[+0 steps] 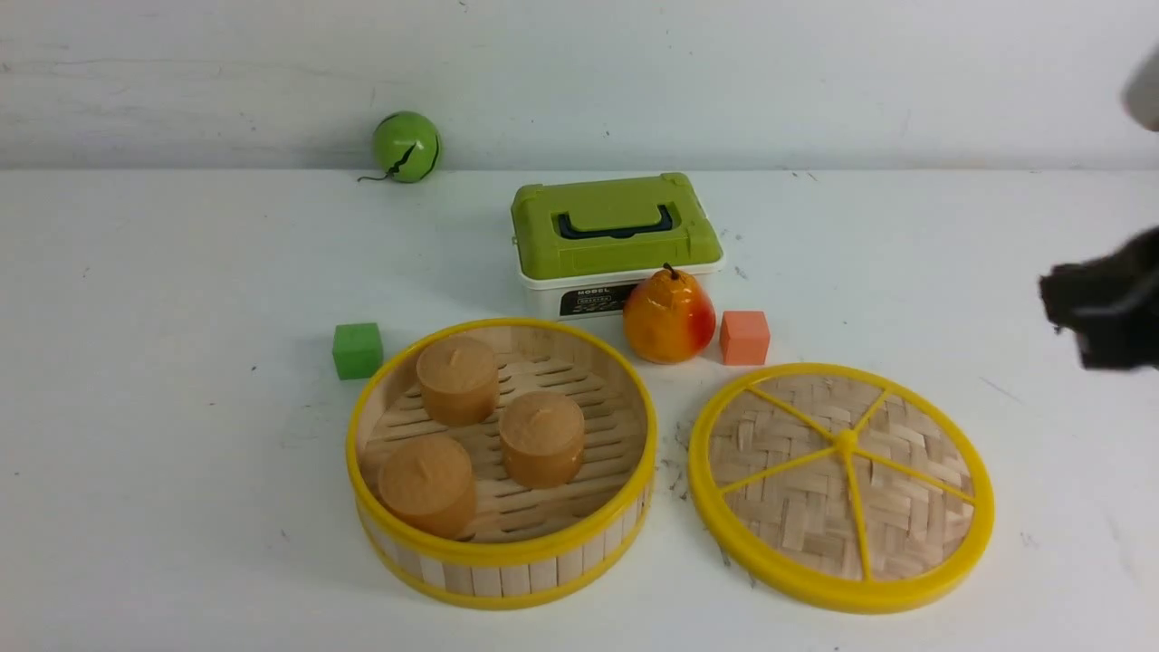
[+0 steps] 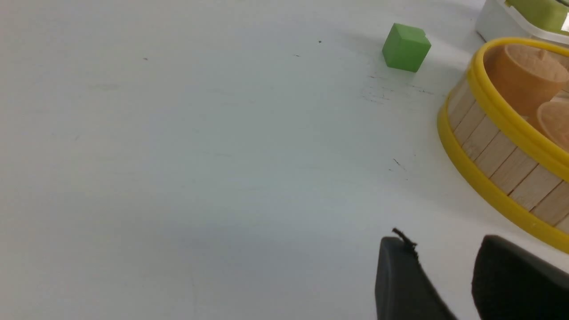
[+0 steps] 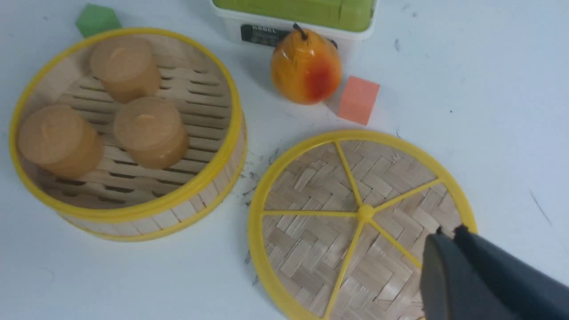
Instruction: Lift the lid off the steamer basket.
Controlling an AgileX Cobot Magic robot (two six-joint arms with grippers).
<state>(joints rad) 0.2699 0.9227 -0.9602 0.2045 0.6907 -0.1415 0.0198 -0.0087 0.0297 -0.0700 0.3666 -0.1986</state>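
The steamer basket [image 1: 507, 572] stands uncovered at the front middle of the table, with three brown cylinders [image 1: 541, 438] inside. Its lid [image 1: 840, 484] lies flat on the table just right of it, not touching it. My right gripper [image 3: 449, 231] is moving high above the table, to the right of the lid; its fingers are pressed together with nothing between them. In the front view it is a dark blur [image 1: 1059, 299] at the right edge, above the table. My left gripper [image 2: 444, 249] is open and empty, low over bare table beside the basket's wall [image 2: 498, 151].
A white box with a green lid [image 1: 616, 240] stands behind the basket, with a pear [image 1: 668, 317] and an orange cube [image 1: 744, 337] in front of it. A green cube [image 1: 357, 350] sits left of the basket. A green ball [image 1: 407, 146] lies by the back wall.
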